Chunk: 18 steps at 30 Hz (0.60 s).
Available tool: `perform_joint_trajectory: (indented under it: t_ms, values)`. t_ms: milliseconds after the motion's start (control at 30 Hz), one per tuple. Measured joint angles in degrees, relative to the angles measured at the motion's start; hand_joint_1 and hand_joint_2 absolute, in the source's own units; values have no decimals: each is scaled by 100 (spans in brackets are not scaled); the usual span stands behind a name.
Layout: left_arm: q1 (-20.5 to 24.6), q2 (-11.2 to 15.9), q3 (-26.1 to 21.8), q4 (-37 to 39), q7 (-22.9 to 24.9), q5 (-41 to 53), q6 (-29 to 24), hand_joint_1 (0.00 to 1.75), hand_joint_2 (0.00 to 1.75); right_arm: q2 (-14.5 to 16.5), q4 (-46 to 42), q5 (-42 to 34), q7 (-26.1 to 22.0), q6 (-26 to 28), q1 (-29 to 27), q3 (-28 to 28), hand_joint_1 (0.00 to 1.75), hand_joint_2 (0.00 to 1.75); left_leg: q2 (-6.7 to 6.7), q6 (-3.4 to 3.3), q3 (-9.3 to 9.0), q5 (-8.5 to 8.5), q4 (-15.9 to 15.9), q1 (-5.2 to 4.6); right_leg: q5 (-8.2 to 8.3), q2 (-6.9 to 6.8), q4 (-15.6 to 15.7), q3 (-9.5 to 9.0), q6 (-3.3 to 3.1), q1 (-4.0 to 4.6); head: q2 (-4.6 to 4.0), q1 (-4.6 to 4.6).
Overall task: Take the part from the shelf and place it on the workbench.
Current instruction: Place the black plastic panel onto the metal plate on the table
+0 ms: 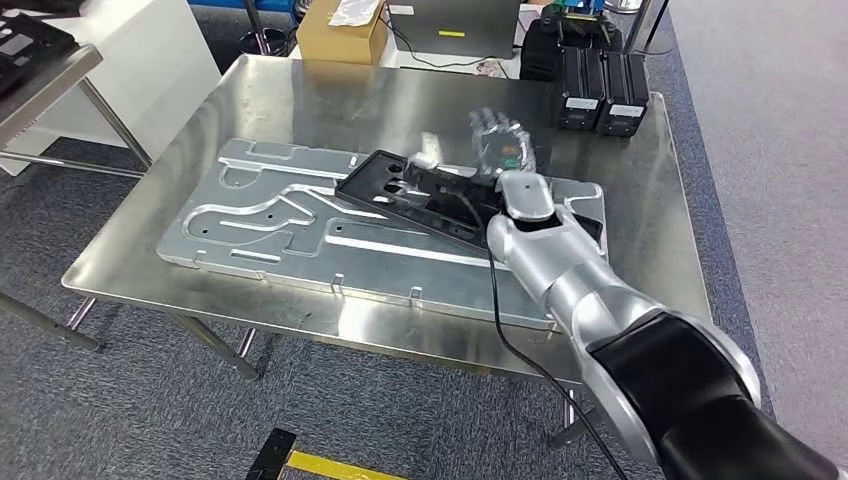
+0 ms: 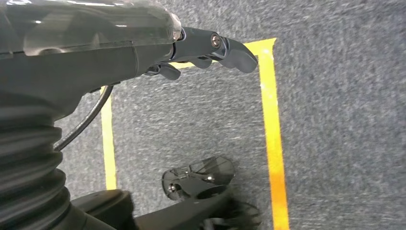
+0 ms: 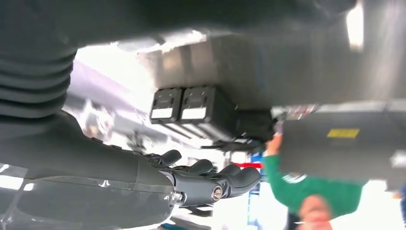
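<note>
The part (image 1: 400,192), a flat black frame with cut-outs, lies tilted across the grooved metal plate (image 1: 260,215) on the steel workbench (image 1: 300,100). My right arm reaches over it from the near right and hides its right end. My right hand (image 1: 500,145) is blurred just past the part's far edge, fingers spread, holding nothing. In the right wrist view the right hand (image 3: 201,179) shows straightened fingers with nothing in them. My left hand (image 2: 191,48) hangs over grey carpet, thumb out, holding nothing.
Two black boxes (image 1: 600,90) stand at the workbench's far right corner; the black boxes (image 3: 184,108) also appear from the right wrist. A cardboard box (image 1: 340,30) and a grey case (image 1: 455,25) sit behind. A shelf (image 1: 40,60) is far left. A person in green (image 3: 306,187) stands beyond. Yellow tape (image 2: 273,134) marks the floor.
</note>
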<state>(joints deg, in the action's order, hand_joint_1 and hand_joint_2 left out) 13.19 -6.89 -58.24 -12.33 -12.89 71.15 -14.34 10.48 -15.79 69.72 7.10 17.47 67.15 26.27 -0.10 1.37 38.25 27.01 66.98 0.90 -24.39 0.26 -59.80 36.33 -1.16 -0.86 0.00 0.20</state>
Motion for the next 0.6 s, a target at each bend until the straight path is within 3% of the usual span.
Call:
perform_joint_trajectory:
  t_ms: [67, 167, 233, 300, 367, 400, 433, 500, 567, 600]
  values:
    - [29, 3, 2, 0, -32, 1, -40, 0, 175, -118, -43, -299, 45, 213, 175, -298, 0, 0, -3, -52, -286, -205, -622, -27, 6, -4, -11, 24, 44, 15, 1, 1]
    - [51, 1, 13, 0, -50, 19, -91, 0, 175, -362, -108, -654, 52, 376, 405, -806, 0, 0, -23, -129, -335, -226, -782, -52, 43, -21, 14, 51, 149, 22, 1, 5]
    - [60, -1, 20, 0, -53, 38, -107, 0, 175, -508, -155, -773, 29, 423, 515, -1067, 0, 0, -20, -202, -348, -267, -837, -33, -38, -24, -81, 92, 208, 15, 1, 9]
    - [94, -3, 28, 0, -60, 55, -111, 0, 175, -620, -187, -996, -36, 526, 591, -1284, 0, 0, -8, -255, -358, -295, -872, -23, -334, -20, -585, 319, 246, 8, 1, 12]
    - [134, -14, 55, 0, -66, 74, -111, 0, 175, -704, -219, -1713, -305, 516, 615, -1659, 0, 0, -5, -276, -354, -298, -871, -28, -635, -21, -1309, 662, 271, 7, 1, 13]
    - [149, -24, 78, 0, -67, 92, -110, 0, 175, -745, -257, -2350, -549, 355, 619, -1968, 0, 0, -7, -280, -354, -297, -868, -29, -662, -22, -1503, 759, 279, 4, 1, 13]
    - [164, -37, 107, 0, -67, 112, -105, 0, 175, -782, -316, -3120, -857, 63, 628, -2358, 0, 0, -14, -283, -354, -297, -863, -29, -588, -23, -1499, 762, 281, 1, 1, 13]
    - [201, -69, 168, 0, -65, 163, -91, 0, 87, -875, -478, -4679, -1443, -811, 686, -3278, 0, 0, -39, -276, -353, -291, -846, -29, -212, -27, -879, 458, 261, -2, 0, 14]
    - [246, -95, 229, 0, -62, 189, -71, 0, 0, -975, -632, -5795, -1824, -1735, 777, -4164, 0, 0, -67, -244, -332, -274, -817, -55, 29, -32, -179, 117, 224, 17, 1, 10]
    - [263, -101, 256, 0, -58, 191, -60, 0, 0, -1022, -708, -6169, -1945, -2130, 803, -4551, 0, 0, -75, -223, -322, -268, -810, -66, 59, -33, -5, 37, 204, 32, 1, 7]
